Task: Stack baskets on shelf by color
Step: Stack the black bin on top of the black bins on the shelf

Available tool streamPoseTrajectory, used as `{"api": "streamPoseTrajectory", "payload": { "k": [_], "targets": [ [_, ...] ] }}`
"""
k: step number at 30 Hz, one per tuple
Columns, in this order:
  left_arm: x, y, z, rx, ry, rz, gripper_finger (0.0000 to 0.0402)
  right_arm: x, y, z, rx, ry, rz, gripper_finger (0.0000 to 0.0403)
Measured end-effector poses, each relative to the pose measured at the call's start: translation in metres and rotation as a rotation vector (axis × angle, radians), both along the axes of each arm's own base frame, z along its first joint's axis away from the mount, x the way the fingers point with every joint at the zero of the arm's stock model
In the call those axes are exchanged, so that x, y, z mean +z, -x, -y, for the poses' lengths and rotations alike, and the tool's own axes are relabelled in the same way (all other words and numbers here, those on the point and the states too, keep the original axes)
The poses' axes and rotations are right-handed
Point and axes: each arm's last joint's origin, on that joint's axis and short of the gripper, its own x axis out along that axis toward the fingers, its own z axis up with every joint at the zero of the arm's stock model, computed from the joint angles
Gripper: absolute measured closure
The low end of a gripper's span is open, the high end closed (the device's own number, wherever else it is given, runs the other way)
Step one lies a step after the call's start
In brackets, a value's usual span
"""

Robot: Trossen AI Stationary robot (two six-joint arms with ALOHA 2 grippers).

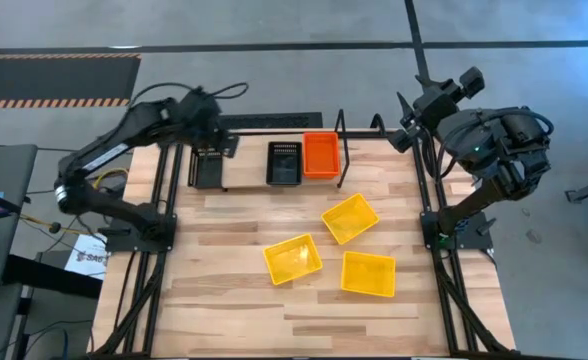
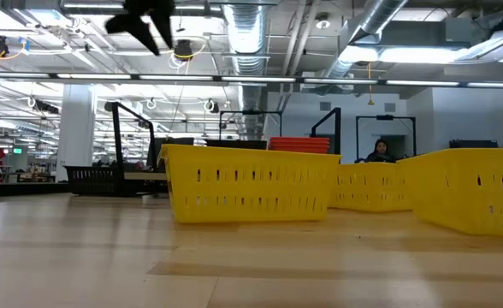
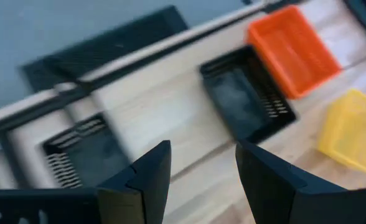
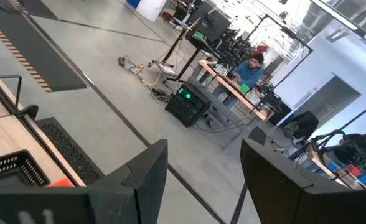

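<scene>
Pale wooden planks form the counter [image 1: 234, 310], seen from above with a dark robot arm at each far corner. Along the far edge runs the shelf [image 1: 249, 178], a light board in a black wire frame. A black basket [image 1: 208, 168] sits on the counter beside its left end; on it sit a second black basket [image 1: 284, 163] near the middle, and a red-orange basket [image 1: 321, 155] touching that one's right side, so the colours seem to be gathering in their own spots.

Three yellow baskets wait loose on the counter's middle: one [image 1: 350, 217] nearest the shelf, one [image 1: 293, 259] left of centre, one [image 1: 368, 274] toward the near right. By my reading they are not yet sorted.

Hovering beside the shelf's left end, above the left black basket, is the left gripper [image 3: 198, 165], fingers spread and holding nothing. Off the far right corner, the right gripper [image 4: 201, 165] is raised and pointed into the room, fingers likewise apart and empty; that arm seems to be waiting.

No brand, label or readable writing shows on the baskets or shelf.
</scene>
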Motion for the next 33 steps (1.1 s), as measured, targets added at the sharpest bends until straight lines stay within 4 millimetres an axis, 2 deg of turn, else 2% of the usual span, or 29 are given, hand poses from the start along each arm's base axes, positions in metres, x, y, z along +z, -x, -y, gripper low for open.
{"api": "streamPoseTrajectory", "payload": {
  "k": [4,8,11,17,19,27,33],
  "targets": [
    [0.005,0.019,0.012,0.018,-0.016,-0.058,0.0235,-0.001,0.000,0.000,0.000,0.002,-0.009,0.0180],
    [-0.002,0.028,0.016,0.024,0.043,-0.170,0.0235,-0.002,0.001,0.000,-0.001,0.007,-0.026,0.0180],
    [-0.010,0.031,0.017,0.106,0.117,-0.278,0.0235,-0.003,0.001,0.000,-0.001,0.010,-0.039,0.0180],
    [-0.024,0.030,0.008,0.284,0.076,-0.299,0.0235,-0.002,0.002,0.000,-0.002,0.010,-0.039,0.0180],
    [-0.037,0.033,0.005,0.318,0.106,-0.374,0.0235,-0.002,0.002,0.000,-0.003,0.010,-0.039,0.0180],
    [-0.096,0.056,0.005,0.419,0.269,-0.499,0.0235,-0.003,0.003,0.001,-0.003,0.013,-0.050,0.0180],
    [-0.137,0.059,-0.003,0.446,0.313,-0.450,0.0235,-0.003,0.003,0.001,-0.003,0.012,-0.048,0.0180]
  ]
}}
